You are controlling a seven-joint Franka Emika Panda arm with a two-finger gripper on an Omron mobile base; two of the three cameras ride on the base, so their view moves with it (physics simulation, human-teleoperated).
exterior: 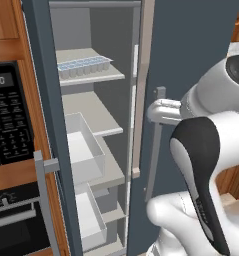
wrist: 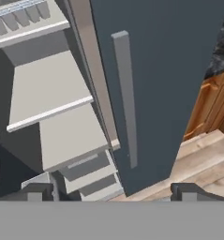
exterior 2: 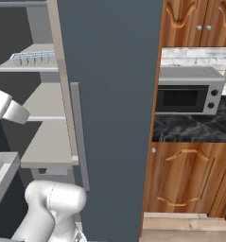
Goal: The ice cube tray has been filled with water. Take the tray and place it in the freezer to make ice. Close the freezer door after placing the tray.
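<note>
Ice cube tray (exterior: pixel 84 66) on freezer (exterior: pixel 91 150) shelf

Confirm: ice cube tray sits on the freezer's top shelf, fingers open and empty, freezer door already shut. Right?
Not quite. The freezer door is not shut: the left base view shows it swung wide, shelves exposed. The rest holds: the ice cube tray sits on the top shelf of the freezer, and the fingers in the hand view stand open and empty.

A black wall oven (exterior: pixel 8 125) in wood surround — a grey microwave (exterior 2: pixel 187 97) on the dark marble counter (exterior 2: pixel 190 128) above wooden cabinet doors (exterior 2: pixel 185 177).
</note>
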